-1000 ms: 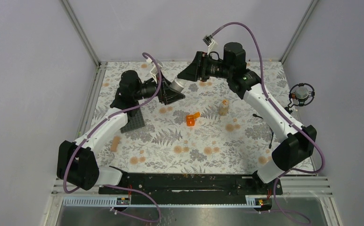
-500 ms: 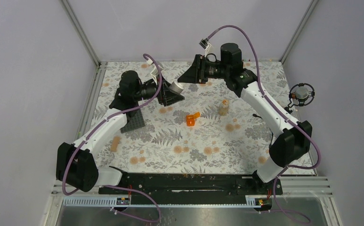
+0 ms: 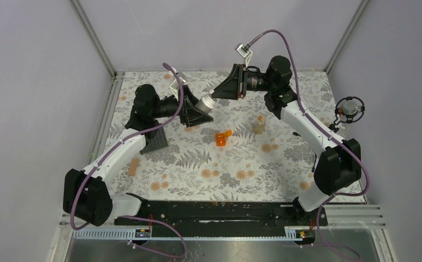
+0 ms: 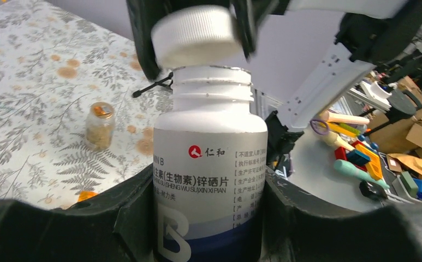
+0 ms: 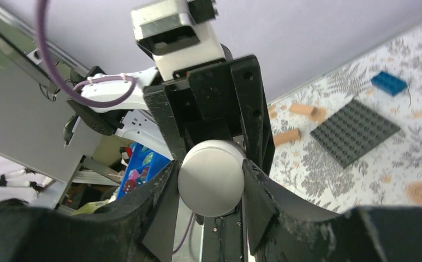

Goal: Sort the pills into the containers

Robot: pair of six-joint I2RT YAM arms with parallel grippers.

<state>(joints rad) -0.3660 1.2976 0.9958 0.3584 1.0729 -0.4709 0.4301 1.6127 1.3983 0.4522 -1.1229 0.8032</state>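
Above the far side of the floral table (image 3: 285, 158), the left gripper (image 4: 208, 188) clamps the white-and-dark bottle (image 4: 208, 131) by its body. The right gripper (image 5: 211, 180) pinches the white cap (image 4: 195, 33) (tilted, just clear of the open neck). The orange box (image 3: 221, 138) and tan bottle (image 3: 259, 124) stand on the table, nearer the arms' bases.
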